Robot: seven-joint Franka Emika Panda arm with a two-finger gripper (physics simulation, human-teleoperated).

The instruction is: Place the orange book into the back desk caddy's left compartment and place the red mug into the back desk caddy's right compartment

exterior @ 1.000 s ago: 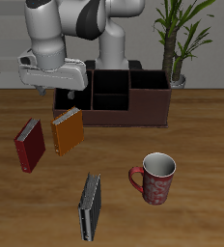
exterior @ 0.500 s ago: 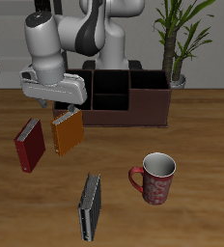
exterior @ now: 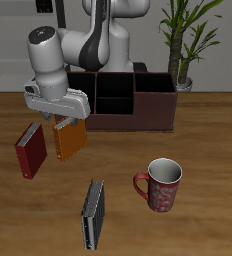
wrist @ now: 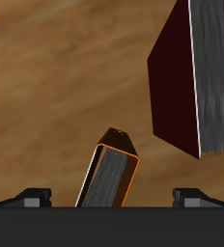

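The orange book (exterior: 70, 138) stands upright on its edge on the wooden table (exterior: 198, 140), just in front of the caddy's (exterior: 123, 102) wide end section (exterior: 74, 101), with its page edges up; that pose leaves the narrow top exposed, which suits a pinch from above. In the wrist view the same orange book (wrist: 110, 174) shows a bright orange cover framing pale grey page edges, a thin hard-edged slab between the two dark fingertips. The gripper (exterior: 60, 117) hangs directly over the book with its jaws spread wide to either side of it and nothing in them; by my reading it is lining up for the grasp.

Beside the orange book stands a dark red book (exterior: 31, 150), also on edge, with grey pages. The caddy is a long, low, dark brown wooden box split by thin partitions. Nearer the front edge than the orange book, the red mug (exterior: 162, 185) sits upright, round and speckled, pale inside, handle curving out. A grey-black book (exterior: 93, 216) lies closest to that edge.
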